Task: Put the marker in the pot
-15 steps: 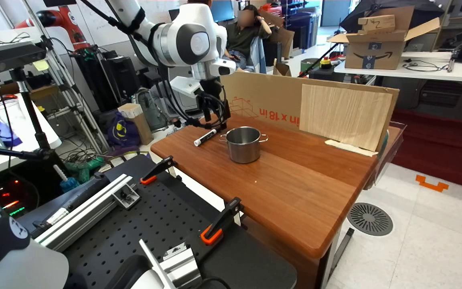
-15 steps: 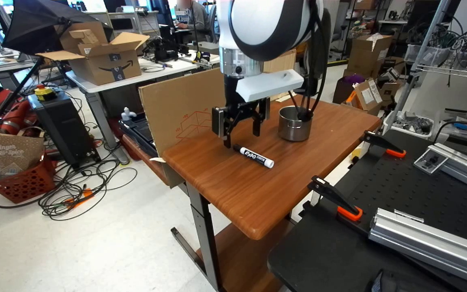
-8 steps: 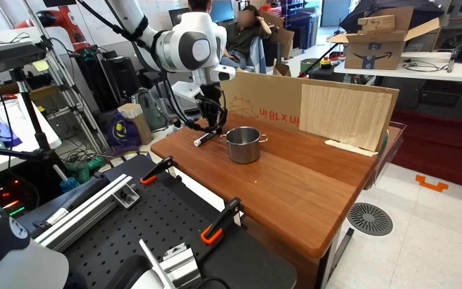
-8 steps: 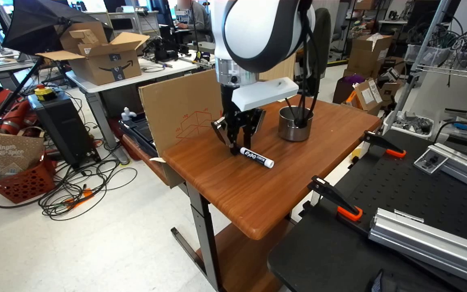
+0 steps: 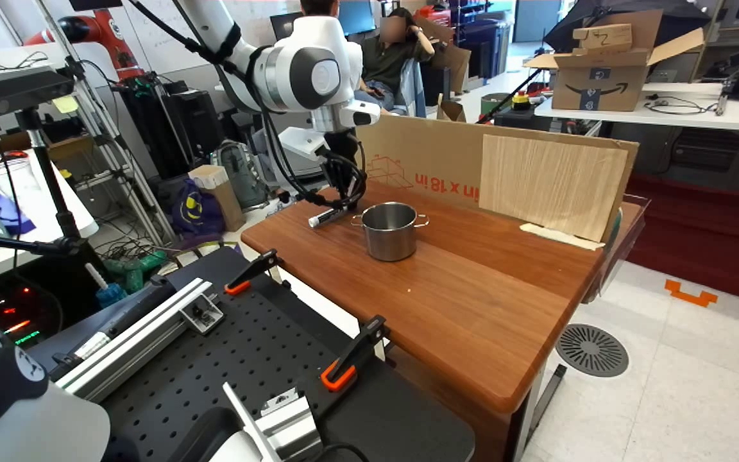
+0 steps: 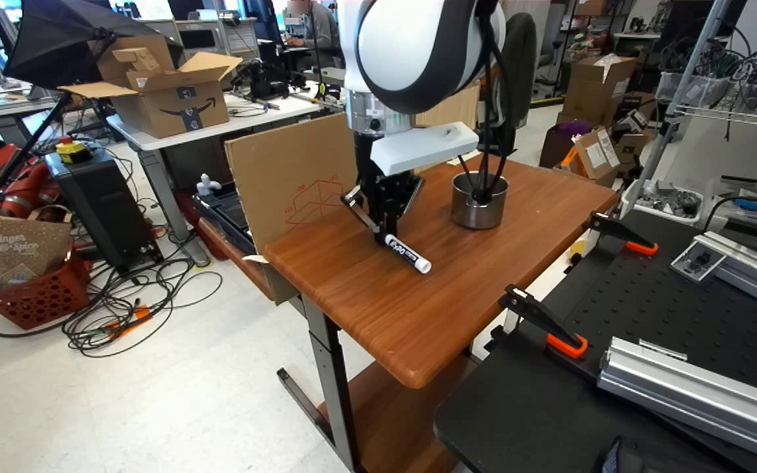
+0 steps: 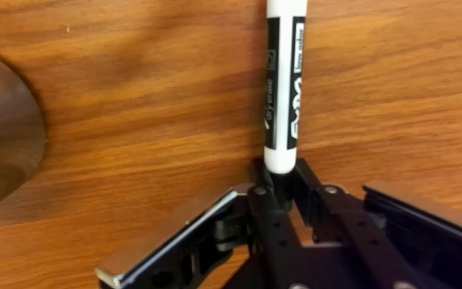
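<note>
The marker [image 7: 285, 80], white with black label panels, points away from my gripper [image 7: 280, 172] in the wrist view. Its dark cap end sits between the two fingers [image 7: 307, 180], which are shut on it and partly hide it. In an exterior view the marker [image 6: 407, 254] slants down from the fingertips, its white end close to the tabletop; whether it touches the wood I cannot tell. The steel pot [image 5: 390, 240], with a thin wire handle on each side, stands upright beside the gripper. Part of the pot [image 7: 6, 132] shows at the left edge of the wrist view.
The brown wooden table [image 5: 472, 301] carries the pot. A cardboard sheet [image 5: 433, 154] stands along its back edge like a wall. Black clamps with orange tips [image 6: 543, 322] sit by the dark perforated bench. Cables [image 5: 292, 179] hang from the arm near the pot.
My gripper has come down to the marker, and its jaws have shut on the cap end. The marker's white end has shifted slightly and turned. The pot has stayed put.
</note>
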Tool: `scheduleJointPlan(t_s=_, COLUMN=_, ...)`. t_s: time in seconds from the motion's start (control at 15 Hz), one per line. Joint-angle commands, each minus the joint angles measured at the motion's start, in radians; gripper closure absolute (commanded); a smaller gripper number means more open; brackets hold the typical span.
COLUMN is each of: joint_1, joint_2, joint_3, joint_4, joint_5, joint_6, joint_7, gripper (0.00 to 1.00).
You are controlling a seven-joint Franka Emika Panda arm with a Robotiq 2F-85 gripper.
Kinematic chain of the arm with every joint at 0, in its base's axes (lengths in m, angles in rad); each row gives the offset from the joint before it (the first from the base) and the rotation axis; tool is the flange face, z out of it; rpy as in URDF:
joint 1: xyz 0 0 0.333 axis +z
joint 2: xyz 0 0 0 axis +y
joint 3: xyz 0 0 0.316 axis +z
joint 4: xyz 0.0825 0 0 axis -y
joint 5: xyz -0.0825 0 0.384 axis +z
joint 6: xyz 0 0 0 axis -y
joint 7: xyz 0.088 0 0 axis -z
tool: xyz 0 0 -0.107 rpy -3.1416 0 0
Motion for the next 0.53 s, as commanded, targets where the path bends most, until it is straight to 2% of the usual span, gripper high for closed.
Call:
scheduleJointPlan(t_s=0.0, joint_1=0.013, joint_2=-0.053, joint_3=-0.015, joint_4=-0.027, joint_5=0.015, joint_6=-0.001, joint_7=0.005, gripper=0.95)
scheduleJointPlan(t_s=0.47, joint_1=0.012, joint_2=-0.280, joint_3=-0.053, joint_4=-0.220, joint_5=-0.027, joint_6=0.152, joint_7=0.034, gripper=0.95)
